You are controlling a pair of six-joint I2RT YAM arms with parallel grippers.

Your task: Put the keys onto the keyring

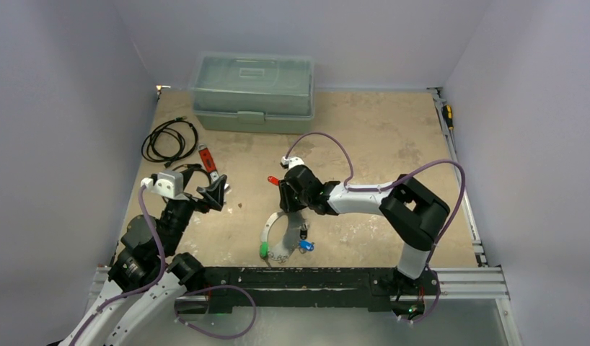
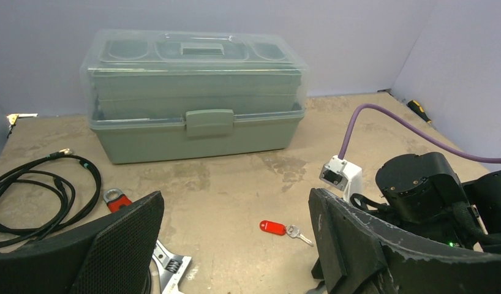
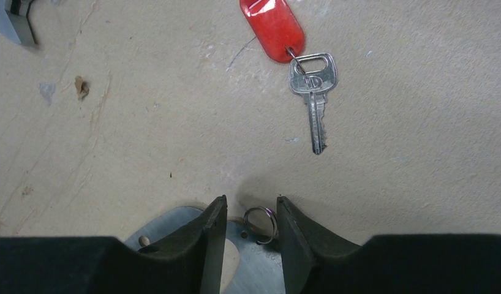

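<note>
The keyring (image 1: 267,232) lies flat near the table's front, with green (image 1: 264,251), blue (image 1: 306,246) and black (image 1: 304,232) key heads by it. My right gripper (image 1: 291,211) points down over the hoop's top. In the right wrist view its jaws (image 3: 248,226) stand a narrow gap apart, with a small split ring (image 3: 260,224) between them over the hoop's flat band (image 3: 174,228). A red-tagged key (image 3: 312,92) lies loose just beyond; it also shows in the top view (image 1: 273,180) and left wrist view (image 2: 274,227). My left gripper (image 1: 217,193) is wide open and empty (image 2: 236,245).
A grey-green toolbox (image 1: 252,94) stands at the back and also shows in the left wrist view (image 2: 196,92). Coiled black cables (image 1: 168,140) and a red-handled wrench (image 1: 208,164) lie at the left by my left gripper. A screwdriver (image 1: 448,115) lies on the right rail.
</note>
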